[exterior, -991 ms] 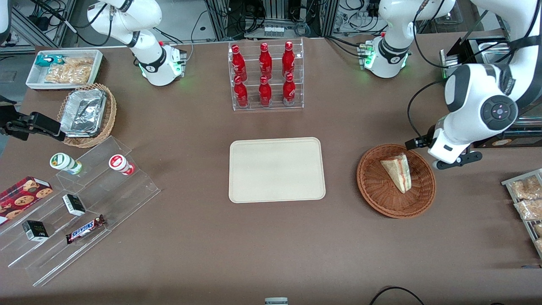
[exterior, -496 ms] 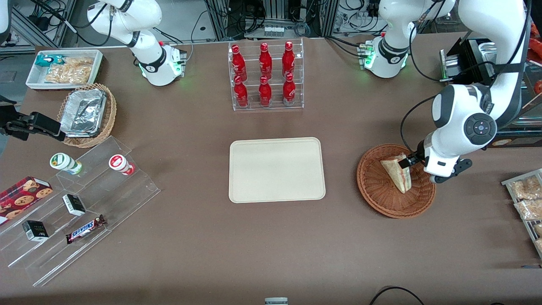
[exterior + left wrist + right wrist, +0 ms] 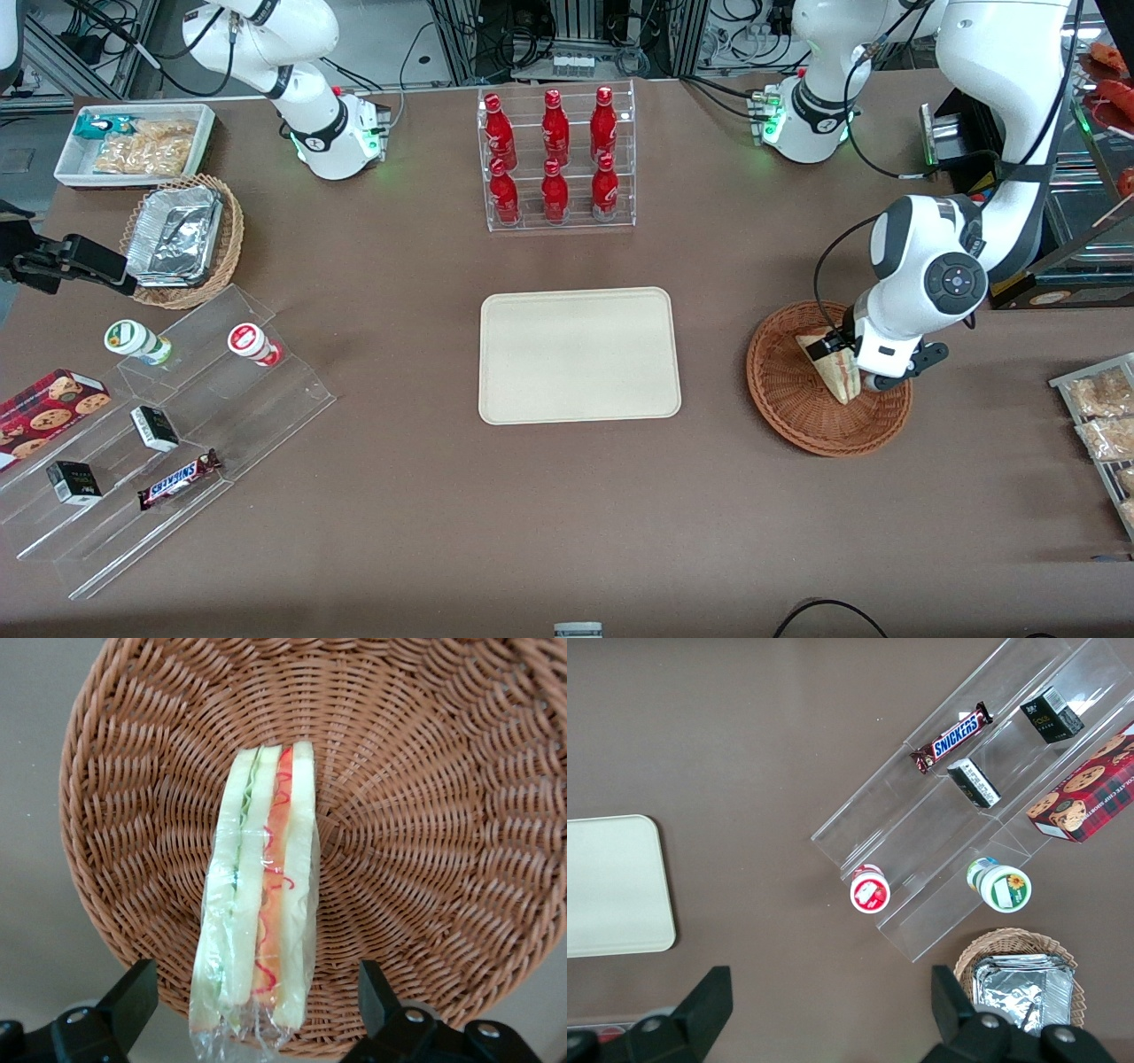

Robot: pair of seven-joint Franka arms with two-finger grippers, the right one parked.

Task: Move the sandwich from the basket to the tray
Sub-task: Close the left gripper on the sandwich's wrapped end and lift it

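Note:
The clear-wrapped sandwich stands on edge in the round reddish-brown basket, toward the working arm's end of the table. My gripper hangs low over the basket, above the sandwich's wide end. In the left wrist view the gripper is open. Its two black fingers stand one on each side of the sandwich, with a gap on both sides and no contact. The basket's weave fills that view. The cream-beige tray lies flat and bare at the table's middle; two of its corners show in the right wrist view.
A clear rack of red bottles stands farther from the camera than the tray. Snack packets lie at the working arm's table edge. Toward the parked arm's end are a stepped acrylic shelf, a tan basket of foil trays and a white snack bin.
My gripper has travelled from beside the basket's rim inward over the basket and down, so its open fingers now straddle the sandwich. Sandwich and basket have not moved.

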